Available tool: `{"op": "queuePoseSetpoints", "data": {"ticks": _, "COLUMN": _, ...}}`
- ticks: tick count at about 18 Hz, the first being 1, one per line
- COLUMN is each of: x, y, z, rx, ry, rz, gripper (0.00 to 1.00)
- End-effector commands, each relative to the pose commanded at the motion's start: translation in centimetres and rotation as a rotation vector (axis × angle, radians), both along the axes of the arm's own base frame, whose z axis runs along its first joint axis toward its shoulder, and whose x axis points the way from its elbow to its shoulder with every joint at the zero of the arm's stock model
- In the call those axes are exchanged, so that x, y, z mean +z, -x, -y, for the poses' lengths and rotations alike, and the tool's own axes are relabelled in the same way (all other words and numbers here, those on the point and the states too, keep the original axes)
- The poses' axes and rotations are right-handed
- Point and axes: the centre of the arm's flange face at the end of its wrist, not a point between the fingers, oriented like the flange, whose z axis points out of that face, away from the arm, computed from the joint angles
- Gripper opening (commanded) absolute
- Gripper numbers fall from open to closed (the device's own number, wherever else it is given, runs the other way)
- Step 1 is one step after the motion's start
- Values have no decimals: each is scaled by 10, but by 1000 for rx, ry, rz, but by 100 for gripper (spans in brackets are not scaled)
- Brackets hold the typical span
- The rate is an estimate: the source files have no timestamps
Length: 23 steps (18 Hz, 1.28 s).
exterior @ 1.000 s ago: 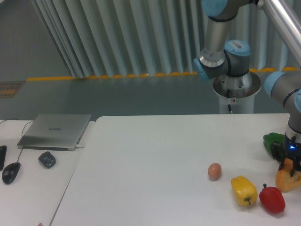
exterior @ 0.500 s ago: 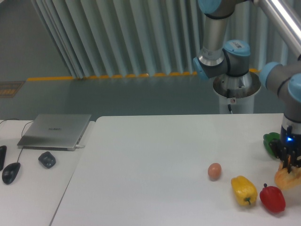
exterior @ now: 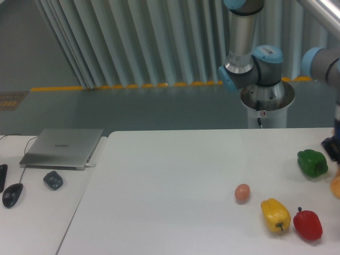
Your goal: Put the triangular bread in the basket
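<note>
Only an orange sliver of the triangular bread (exterior: 336,186) shows at the right edge of the frame, lifted off the white table (exterior: 175,180). My gripper (exterior: 337,169) is directly above it, cut off by the same edge, and only its dark body shows. The bread hangs under the gripper clear of the table, so the fingers are shut on it. The basket is out of view.
A green pepper (exterior: 312,162) lies just left of the gripper. A red pepper (exterior: 307,224), a yellow pepper (exterior: 275,214) and a small brown egg (exterior: 242,193) sit lower on the table. A laptop (exterior: 62,147), a mouse (exterior: 12,194) and a dark object (exterior: 53,180) are at the far left.
The gripper has risen and shifted right with the bread, from beside the red pepper to the frame's edge. The green pepper is now fully uncovered.
</note>
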Motion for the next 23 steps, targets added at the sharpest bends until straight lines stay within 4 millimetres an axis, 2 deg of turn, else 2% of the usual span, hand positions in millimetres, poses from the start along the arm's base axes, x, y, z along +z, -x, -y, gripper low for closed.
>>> {"op": "queuePoseSetpoints", "data": {"ticks": 1, "x": -7, "y": 11, "z": 19, "rx": -68, "ry": 20, "rz": -7, "gripper": 14}}
{"op": "queuePoseSetpoints", "data": {"ticks": 7, "x": -23, "y": 39, "z": 81, "rx": -370, "ry": 176, "rz": -51, "gripper": 15}}
{"op": "queuePoseSetpoints", "data": {"ticks": 8, "x": -24, "y": 46, "z": 92, "rx": -412, "ry": 185, "rz": -55, "gripper": 19}}
{"op": "queuePoseSetpoints", "data": {"ticks": 9, "x": -24, "y": 48, "z": 97, "rx": -448, "ry": 192, "rz": -60, "gripper": 30}}
{"op": "queuePoseSetpoints", "data": {"ticks": 13, "x": -24, "y": 51, "z": 102, "rx": -470, "ry": 192, "rz": -62, "gripper": 57}}
{"op": "queuePoseSetpoints", "data": {"ticks": 14, "x": -25, "y": 50, "z": 102, "rx": -471, "ry": 192, "rz": -59, "gripper": 72}}
{"op": "queuePoseSetpoints", "data": {"ticks": 15, "x": -28, "y": 49, "z": 101, "rx": -473, "ry": 190, "rz": -55, "gripper": 100}}
{"op": "queuePoseSetpoints", "data": {"ticks": 18, "x": -30, "y": 41, "z": 90, "rx": -482, "ry": 180, "rz": -48, "gripper": 100}}
{"op": "queuePoseSetpoints", "data": {"ticks": 20, "x": -29, "y": 19, "z": 58, "rx": -493, "ry": 170, "rz": -40, "gripper": 100}}
{"op": "queuePoseSetpoints", "data": {"ticks": 23, "x": -31, "y": -3, "z": 30, "rx": -420, "ry": 164, "rz": 0, "gripper": 100}}
